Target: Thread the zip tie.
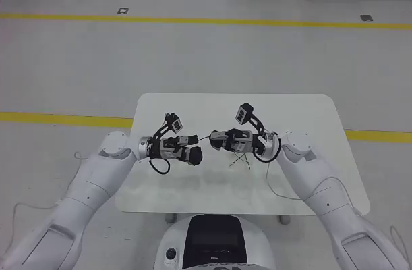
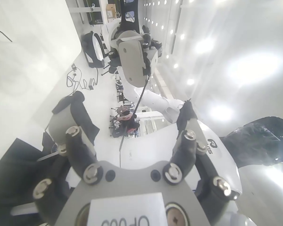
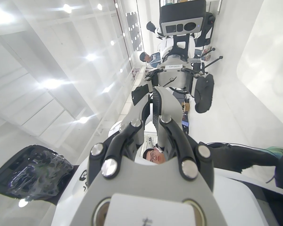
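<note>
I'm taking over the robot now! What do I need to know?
Left end effector: open, holding nothing, facing the right one above the table.
Right end effector: shut on the zip tie, whose free end points into the gap between the left fingers.
More thin dark strips lie on the table below the right end effector.
Done: one tie is lifted and held.
Left: no loop is visible yet, so the left probably needs to grip the tie and thread it.
</note>
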Available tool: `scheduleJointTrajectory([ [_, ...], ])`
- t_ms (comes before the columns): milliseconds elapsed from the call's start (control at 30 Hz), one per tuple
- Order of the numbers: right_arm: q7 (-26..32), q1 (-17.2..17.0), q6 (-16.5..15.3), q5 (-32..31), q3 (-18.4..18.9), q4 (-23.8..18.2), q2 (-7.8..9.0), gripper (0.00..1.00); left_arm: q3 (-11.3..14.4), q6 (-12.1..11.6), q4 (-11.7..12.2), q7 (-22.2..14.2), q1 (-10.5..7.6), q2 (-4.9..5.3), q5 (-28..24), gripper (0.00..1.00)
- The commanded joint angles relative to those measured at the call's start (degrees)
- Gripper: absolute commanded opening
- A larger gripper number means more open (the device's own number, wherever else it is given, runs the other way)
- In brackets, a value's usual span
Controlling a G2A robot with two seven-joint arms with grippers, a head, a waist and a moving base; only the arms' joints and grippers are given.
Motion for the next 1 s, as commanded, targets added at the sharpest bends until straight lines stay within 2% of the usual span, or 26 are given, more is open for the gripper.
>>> scheduleJointTrajectory([
  [0,0.08,-0.13,0.06,0.32,-0.22,-0.37,-0.05,0.00,-0.04,0.06,-0.07,-0.15,0.06,0.00,-0.10,0.89],
  [233,0.07,0.06,0.23,0.44,-1.85,-0.91,-0.40,0.00,-0.05,0.04,-0.11,-0.41,0.15,-0.07,-0.27,0.83],
  [300,0.03,0.19,0.38,0.25,-2.42,-1.05,-0.51,0.00,-0.09,-0.01,-0.10,-0.45,0.19,-0.08,-0.31,0.78],
  [400,-0.23,0.43,0.53,-0.13,-3.11,-0.92,-0.65,0.00,-0.19,-0.13,-0.17,-0.61,0.28,-0.07,-0.41,0.64],
  [467,-0.68,0.69,0.67,-0.76,-3.35,-0.68,-0.68,0.00,-0.27,-0.17,-0.22,-0.65,0.34,-0.06,-0.40,0.46],
  [500,-0.87,0.75,0.73,-0.98,-3.39,-0.61,-0.68,0.00,-0.32,-0.18,-0.23,-0.65,0.37,-0.05,-0.38,0.42],
  [667,-1.63,0.79,0.82,-2.10,-2.95,-0.67,-0.48,0.00,-0.57,-0.23,-0.35,-0.48,0.55,0.01,-0.28,0.34],
  [967,-2.03,0.30,1.40,-4.32,-1.58,-1.55,0.19,0.00,-1.22,-0.27,-0.71,-0.07,0.96,0.17,-0.27,0.28],
])
